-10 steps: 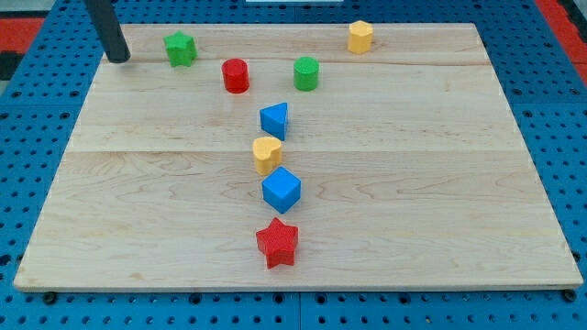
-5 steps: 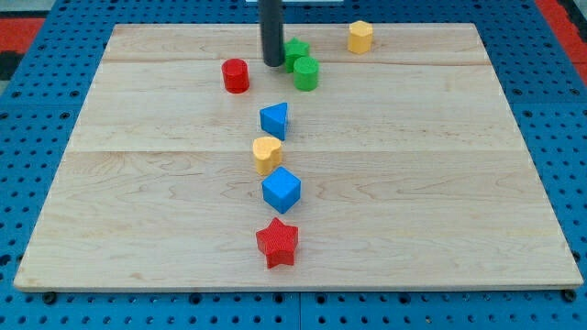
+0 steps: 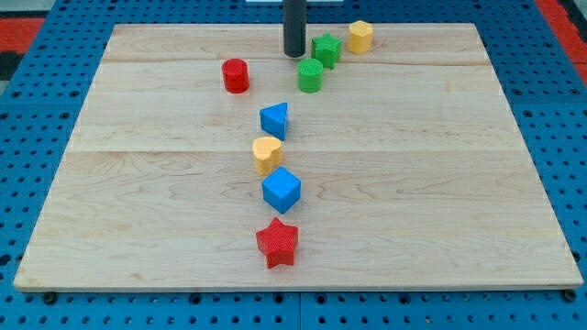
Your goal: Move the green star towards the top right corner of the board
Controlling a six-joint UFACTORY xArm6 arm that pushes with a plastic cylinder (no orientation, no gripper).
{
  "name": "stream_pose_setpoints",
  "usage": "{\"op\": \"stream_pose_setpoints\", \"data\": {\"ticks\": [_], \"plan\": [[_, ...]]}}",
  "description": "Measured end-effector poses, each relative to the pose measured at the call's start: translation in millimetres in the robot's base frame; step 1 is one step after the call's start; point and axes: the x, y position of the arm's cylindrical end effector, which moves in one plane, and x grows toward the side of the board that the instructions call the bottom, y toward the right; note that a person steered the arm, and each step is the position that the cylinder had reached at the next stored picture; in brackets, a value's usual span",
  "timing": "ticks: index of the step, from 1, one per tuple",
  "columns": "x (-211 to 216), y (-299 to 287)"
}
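The green star [image 3: 326,49] lies near the view's top edge of the wooden board [image 3: 440,183], right of centre. My tip [image 3: 293,54] rests on the board just to the star's left, a small gap apart. A green cylinder [image 3: 310,75] stands just below and left of the star. A yellow hexagonal block [image 3: 360,37] sits close to the star's upper right.
A red cylinder [image 3: 236,75] stands left of the green cylinder. Down the middle run a blue block [image 3: 274,120], a yellow block [image 3: 267,154], a blue cube [image 3: 282,190] and a red star [image 3: 277,243].
My tip swept from the board's top left to the right, pushing the green star past the red cylinder and the green cylinder. The green cylinder shifted slightly.
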Motion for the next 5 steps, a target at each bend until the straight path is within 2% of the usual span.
{"op": "stream_pose_setpoints", "data": {"ticks": [1, 3, 5], "plan": [[-4.2, 20.9], [28.6, 76.7], [36.9, 133.1]]}}
